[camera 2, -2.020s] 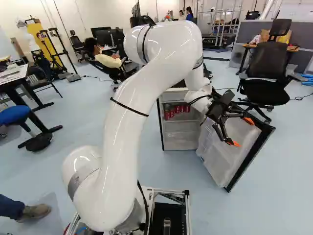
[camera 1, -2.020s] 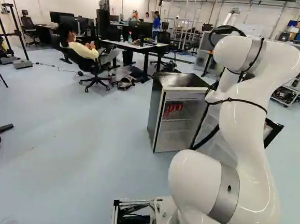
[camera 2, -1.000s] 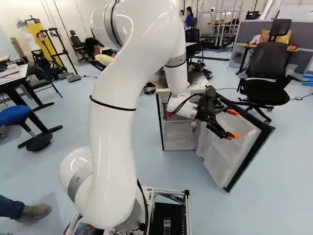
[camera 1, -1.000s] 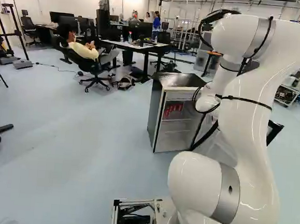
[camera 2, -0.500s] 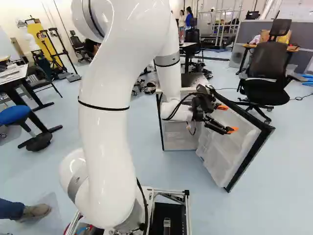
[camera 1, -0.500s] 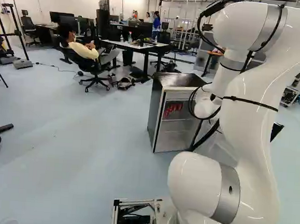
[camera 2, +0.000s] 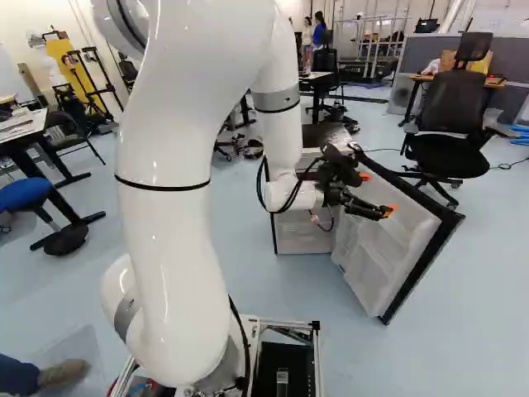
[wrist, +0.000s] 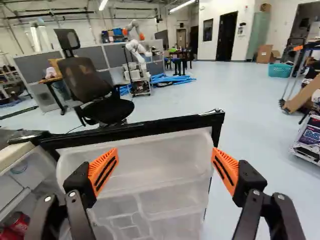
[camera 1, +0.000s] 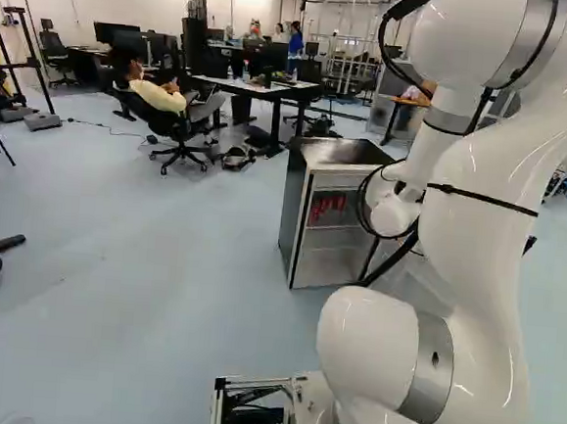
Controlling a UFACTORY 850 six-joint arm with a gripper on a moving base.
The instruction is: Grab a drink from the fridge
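Holding tool [wrist: 165, 156] spread wide by open fridge door [camera 2: 388, 256], right of centre, R base view, prob. to fit round one of red cans [camera 1: 328, 208], mid L base view.

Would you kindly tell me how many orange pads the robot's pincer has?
2: the pincer has one orange pad on its side nearer the fridge cabinet and another orange pad on its opposite side. None seems hidden.

two from behind arm [camera 2: 169, 240], one along gripper [camera 2: 377, 194]
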